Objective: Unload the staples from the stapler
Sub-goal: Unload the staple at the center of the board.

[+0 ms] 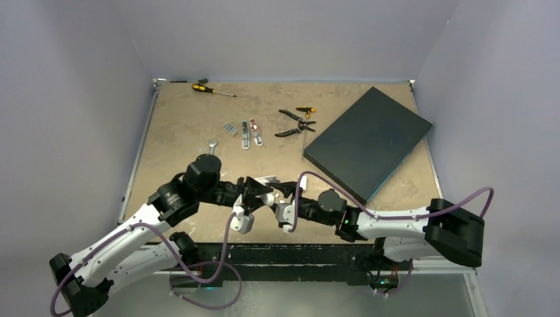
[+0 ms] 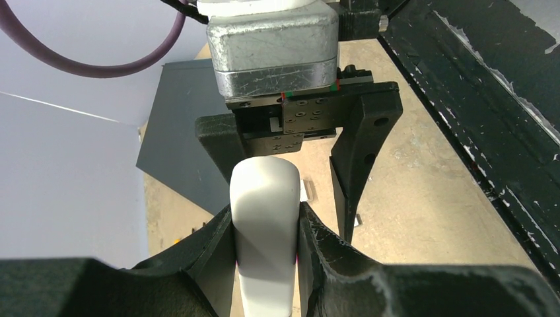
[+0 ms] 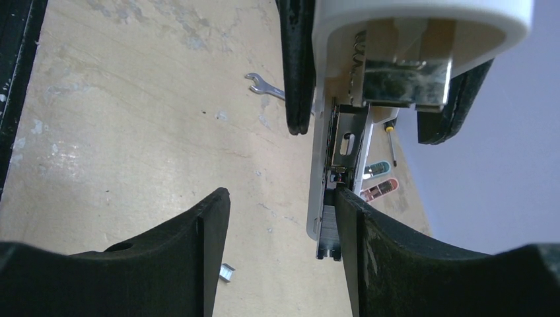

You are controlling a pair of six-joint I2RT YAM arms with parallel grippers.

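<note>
Unloading is being judged as under way but unfinished. Low in the centre of the top view, the stapler (image 1: 265, 180) is being held off the table (image 1: 185, 119) by the left gripper (image 2: 265, 221), its jaws being pressed narrowly onto the white body. Centre right in the right wrist view, the metal magazine (image 3: 345, 139) is being shown swung open below the white top, and what appear to be staples (image 3: 328, 228) are being carried in its channel. The right gripper (image 3: 282, 198) is being presented with jaws wide and empty, one finger just beside that channel. A loose staple piece (image 3: 226, 272) is being seen on the table low in that frame, so some emptying is being judged done. The strip in the channel is being counted as remaining.
</note>
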